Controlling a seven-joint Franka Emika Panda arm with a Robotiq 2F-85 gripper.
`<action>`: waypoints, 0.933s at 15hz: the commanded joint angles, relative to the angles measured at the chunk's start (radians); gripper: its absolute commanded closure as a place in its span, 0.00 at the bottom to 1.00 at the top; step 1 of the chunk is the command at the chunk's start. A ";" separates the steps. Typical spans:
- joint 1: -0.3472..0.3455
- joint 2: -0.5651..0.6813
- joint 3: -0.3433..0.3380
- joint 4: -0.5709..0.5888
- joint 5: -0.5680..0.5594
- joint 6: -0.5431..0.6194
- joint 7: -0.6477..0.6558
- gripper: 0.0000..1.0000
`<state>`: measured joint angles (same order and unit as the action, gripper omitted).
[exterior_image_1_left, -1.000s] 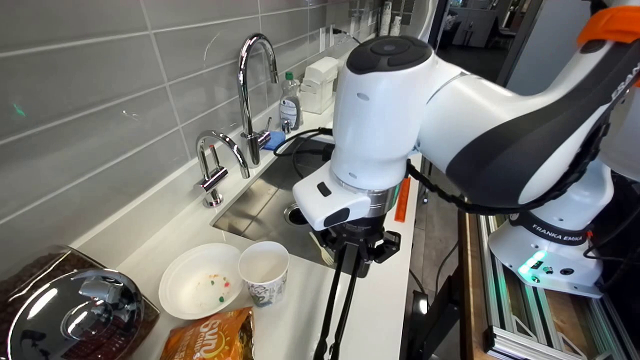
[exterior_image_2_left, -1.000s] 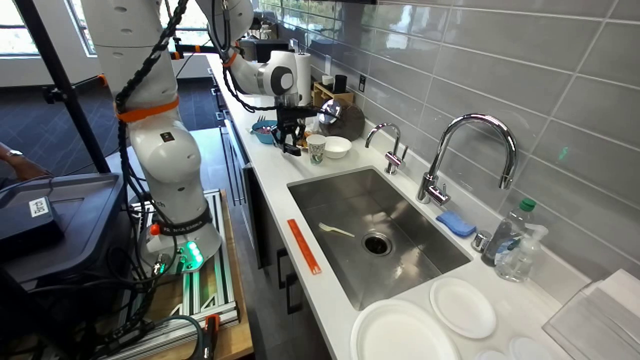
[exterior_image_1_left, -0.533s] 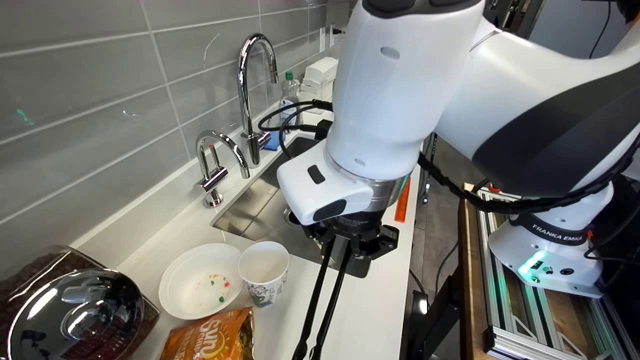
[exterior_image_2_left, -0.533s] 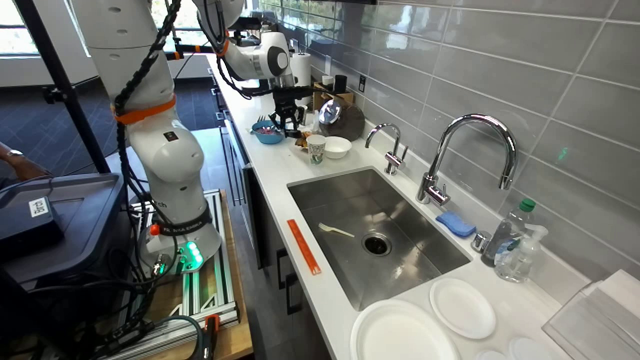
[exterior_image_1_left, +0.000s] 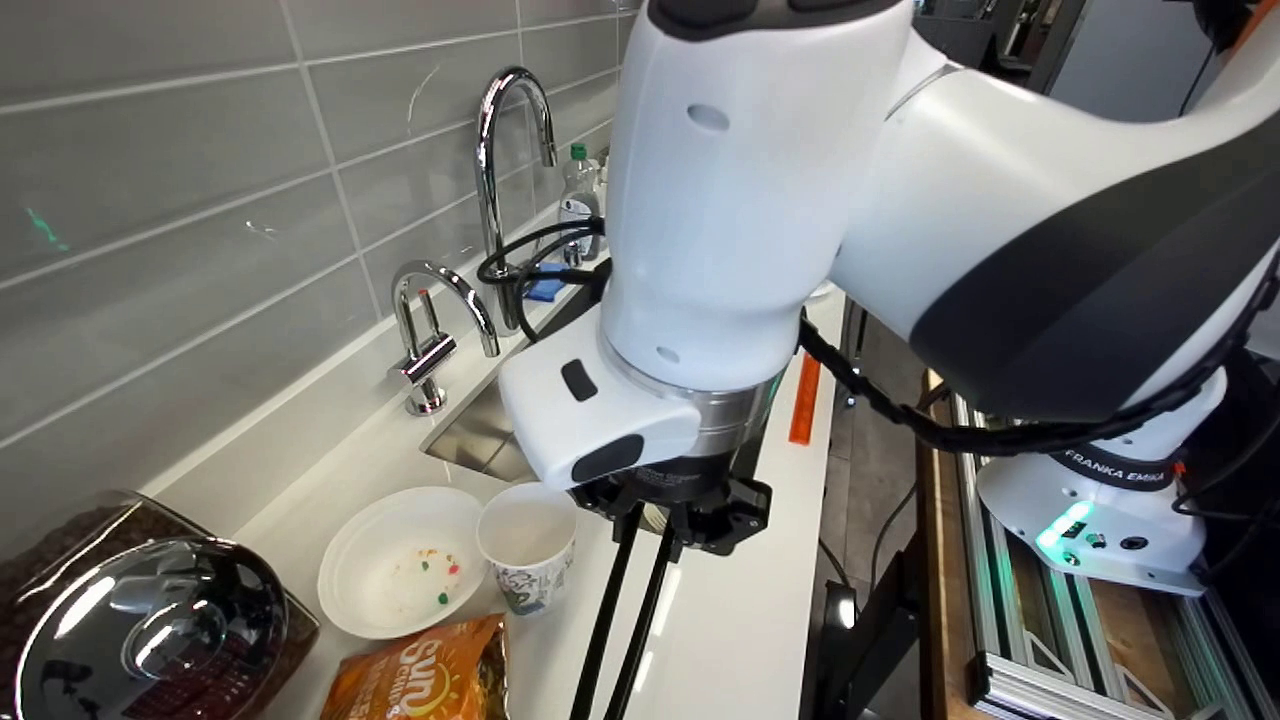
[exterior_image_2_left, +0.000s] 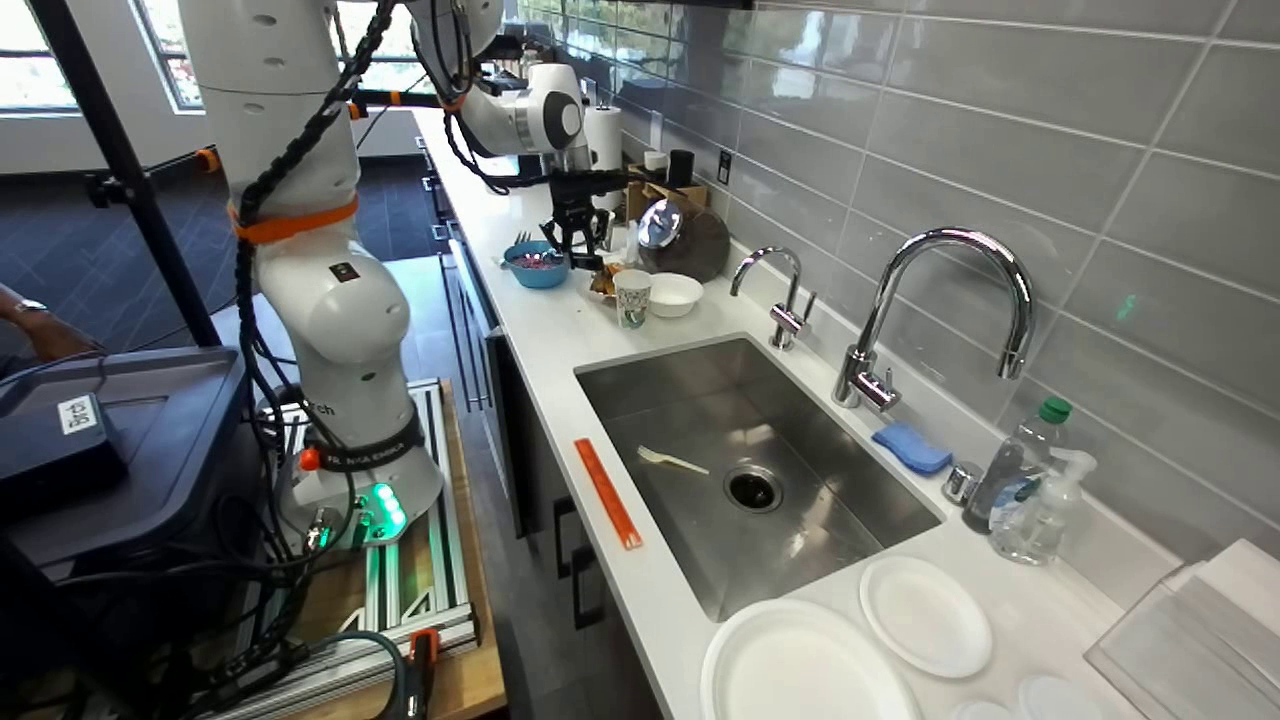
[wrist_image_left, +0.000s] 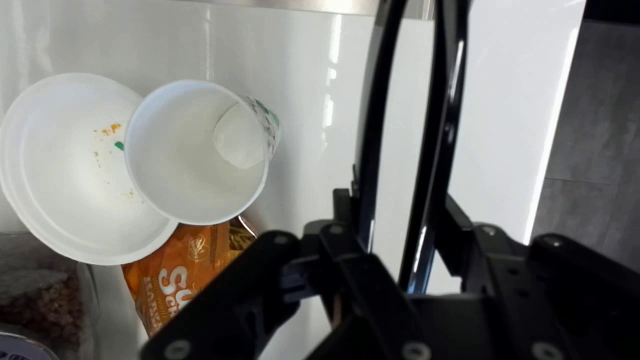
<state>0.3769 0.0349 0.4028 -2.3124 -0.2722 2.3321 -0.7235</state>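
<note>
Two faucets (exterior_image_2_left: 862, 372) and grey tiles (exterior_image_2_left: 1000, 125) edge white countertop (exterior_image_2_left: 548, 335) below the claw (wrist_image_left: 400, 202).

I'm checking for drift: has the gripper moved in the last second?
Yes. In an exterior view, the gripper holding the black tongs has shifted left in the picture, nearer the smaller faucet.

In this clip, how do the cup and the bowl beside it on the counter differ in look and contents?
Shape: the cup is tall and narrow, while the bowl is low and wide.
Outside: the cup carries a printed pattern; the bowl is plain white.
Contents: the bowl holds small coloured bits; none show in the cup.
Shared: both are round, open-topped, white inside and upright on the counter.
</note>
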 joint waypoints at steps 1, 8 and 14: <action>0.004 0.012 -0.001 0.011 0.000 -0.003 0.001 0.58; 0.010 0.024 0.006 0.027 -0.002 0.002 -0.008 0.83; 0.035 0.084 0.026 0.088 -0.043 -0.035 0.001 0.83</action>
<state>0.3943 0.0691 0.4222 -2.2711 -0.2741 2.3326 -0.7312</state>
